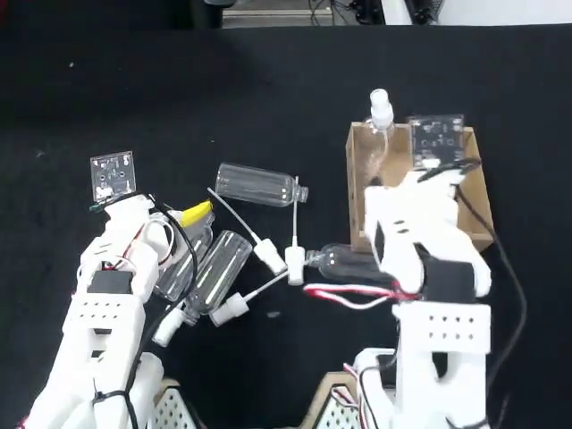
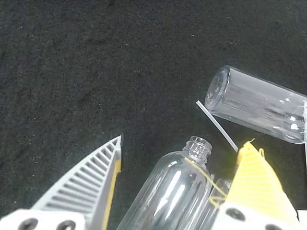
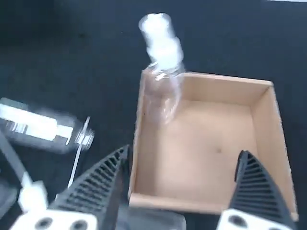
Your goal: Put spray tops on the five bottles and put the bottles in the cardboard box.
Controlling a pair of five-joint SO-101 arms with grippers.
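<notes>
1. Your left gripper [image 2: 183, 143] pairs a white ribbed finger [image 2: 91, 187] with a yellow finger [image 2: 254, 182]; dark screw holes sit behind the jaws.
2. Your right gripper [image 3: 184, 152] has black ribbed fingers [image 3: 96, 187].
3. Behind each pair of jaws is a white blocky arm [image 1: 107, 304] with a square patterned tag [image 1: 112, 174]; red-and-white wires [image 1: 349, 293] and a black cable [image 1: 505, 268] trail behind the right jaws.

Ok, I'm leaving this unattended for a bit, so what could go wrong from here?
The open left pincer straddles an uncapped bottle lying beside a second bottle; closing could pinch both or send one rolling. Loose spray tops with thin tubes lie among the bottles and may snag. The capped bottle stands upright in a corner of the box; the right pincer, open above, could tip it.
</notes>
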